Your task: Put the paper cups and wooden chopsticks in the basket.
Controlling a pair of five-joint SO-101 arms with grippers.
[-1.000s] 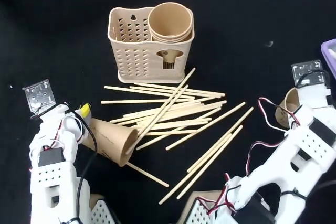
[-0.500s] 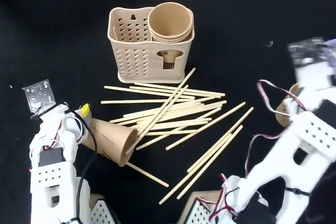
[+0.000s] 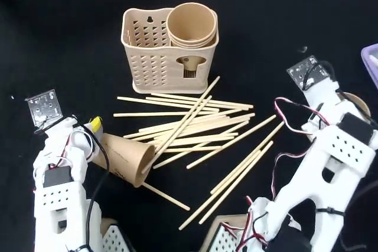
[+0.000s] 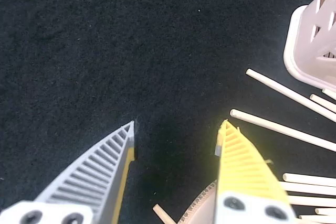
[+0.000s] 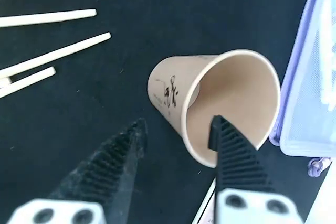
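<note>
Right wrist view: right gripper [image 5: 176,129] spread wide, paper cup [image 5: 220,98] at the tips, not gripped.
The cup lies on its side, mouth toward the camera. One fingertip [image 5: 216,125] overlaps its rim, the other hovers above the cloth beside it. A purple tray [image 5: 307,87] is just beside the cup and cut off at the edge. In the high view the arm hides most of that cup, leaving a sliver of rim [image 3: 358,102]. Left gripper [image 4: 178,127] is also wide open over bare table [image 4: 105,51]. The high view puts a second cup [image 3: 125,157] on its side next to it. Chopsticks [image 3: 195,127] are scattered in front of the basket [image 3: 155,63], which holds stacked cups [image 3: 191,25].
</note>
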